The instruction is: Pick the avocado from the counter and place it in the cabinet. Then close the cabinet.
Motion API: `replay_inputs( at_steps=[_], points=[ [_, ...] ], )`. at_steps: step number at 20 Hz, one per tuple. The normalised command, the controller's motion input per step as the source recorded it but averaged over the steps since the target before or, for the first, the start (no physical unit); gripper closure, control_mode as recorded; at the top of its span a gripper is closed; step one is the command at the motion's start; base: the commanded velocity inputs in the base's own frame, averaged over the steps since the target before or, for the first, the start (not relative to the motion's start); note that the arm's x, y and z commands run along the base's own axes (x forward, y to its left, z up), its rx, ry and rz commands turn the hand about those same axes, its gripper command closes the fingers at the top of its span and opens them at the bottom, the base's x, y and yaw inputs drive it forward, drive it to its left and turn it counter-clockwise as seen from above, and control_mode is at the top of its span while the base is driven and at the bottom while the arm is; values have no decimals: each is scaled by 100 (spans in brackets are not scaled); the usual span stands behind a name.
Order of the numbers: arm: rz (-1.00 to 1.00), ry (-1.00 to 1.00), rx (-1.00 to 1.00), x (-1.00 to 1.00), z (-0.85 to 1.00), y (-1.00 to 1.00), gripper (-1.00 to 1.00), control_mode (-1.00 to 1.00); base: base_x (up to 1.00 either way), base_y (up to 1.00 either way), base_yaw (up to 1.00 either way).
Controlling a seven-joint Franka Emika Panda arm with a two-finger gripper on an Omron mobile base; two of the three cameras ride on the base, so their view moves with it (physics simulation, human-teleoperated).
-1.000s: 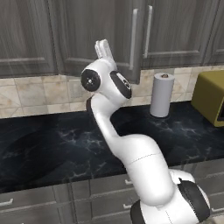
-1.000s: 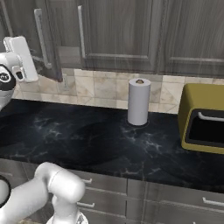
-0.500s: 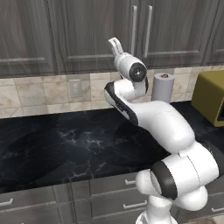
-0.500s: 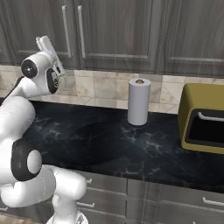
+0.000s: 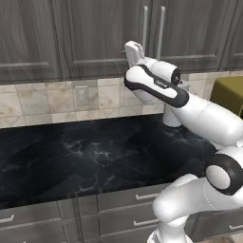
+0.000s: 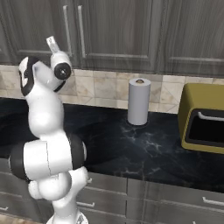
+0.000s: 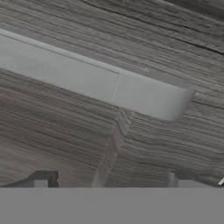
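Note:
The dark grey wood-grain cabinet hangs above the black marble counter, and both of its doors look shut. My gripper is raised against the left door, beside the lower end of its silver bar handle. In the hand view the gripper is open, its fingertips spread wide, with only door wood between them. The avocado is out of sight.
A white paper-towel roll stands at the back of the counter, mostly behind my arm in the left base view. An olive-yellow box appliance sits at the right end. Grey drawers run below.
My arm has swung right and the hand has come up against the cabinet front. The left door, ajar one second ago in the right base view, now lies shut.

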Motion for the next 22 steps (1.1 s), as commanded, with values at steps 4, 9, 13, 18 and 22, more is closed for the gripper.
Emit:
replay_inputs(
  at_steps=[4, 9, 13, 18, 22],
  points=[
    [14, 4, 0, 31, 0, -2, -100, -100, 0, 0, 0],
    [2, 0, -4, -90, 25, 0, -100, -100, 0, 0, 0],
    [0, -8, -5, -100, 84, -6, -100, -100, 0, 0, 0],
    [-1, 0, -3, -100, 100, -33, -100, -100, 0, 0, 0],
    [-1, 15, -4, -100, 100, -49, -100, -100, 0, 0, 0]
  ],
)
